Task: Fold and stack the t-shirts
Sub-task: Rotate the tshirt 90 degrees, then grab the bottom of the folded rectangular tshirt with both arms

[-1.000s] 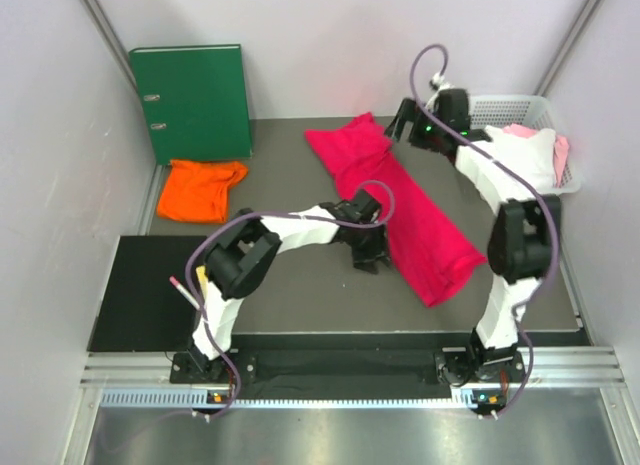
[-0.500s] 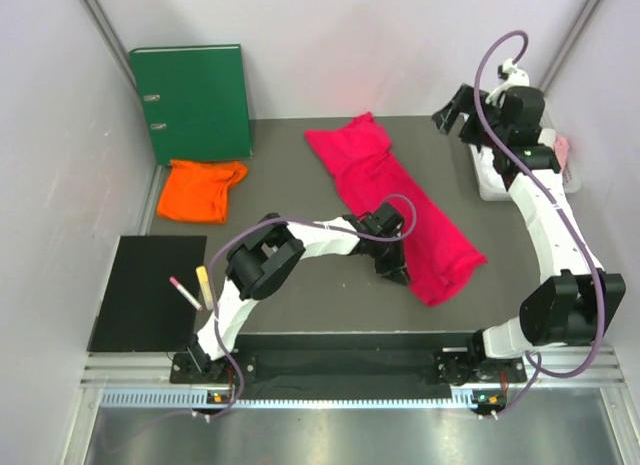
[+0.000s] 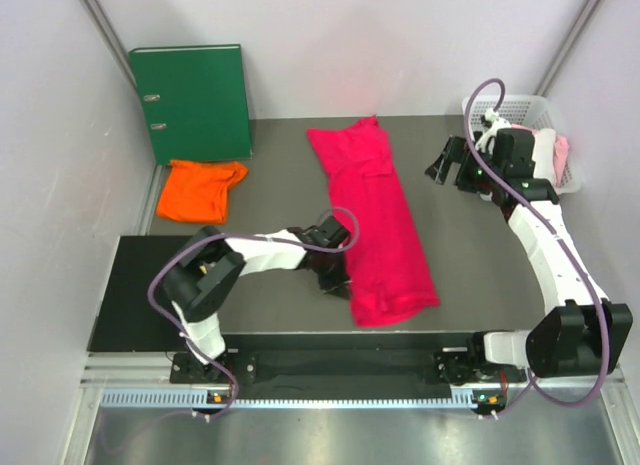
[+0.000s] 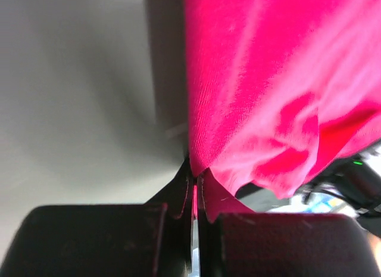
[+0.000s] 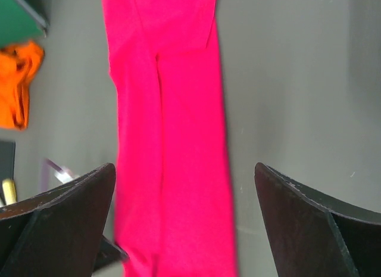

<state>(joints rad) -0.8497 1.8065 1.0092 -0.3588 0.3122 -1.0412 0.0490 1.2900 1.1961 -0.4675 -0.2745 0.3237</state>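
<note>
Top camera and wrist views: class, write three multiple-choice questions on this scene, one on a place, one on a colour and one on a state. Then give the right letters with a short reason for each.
1. Where does the orange shirt lie?
A) at the left, close by the binder, on its near side
B) at the far right
C) in the middle, nearest the arm bases

2. What colour is the binder?
A) blue
B) yellow
C) green

3. How do the left fingers stand?
A) wide open over bare table
B) shut on an edge of the pink shirt
C) shut on the orange shirt

Answers:
1 A, because the top view shows the orange shirt at the left, just nearer the arms than the binder.
2 C, because the binder's cover is plainly green.
3 B, because the left wrist view shows pink cloth pinched between the closed fingers.
</note>
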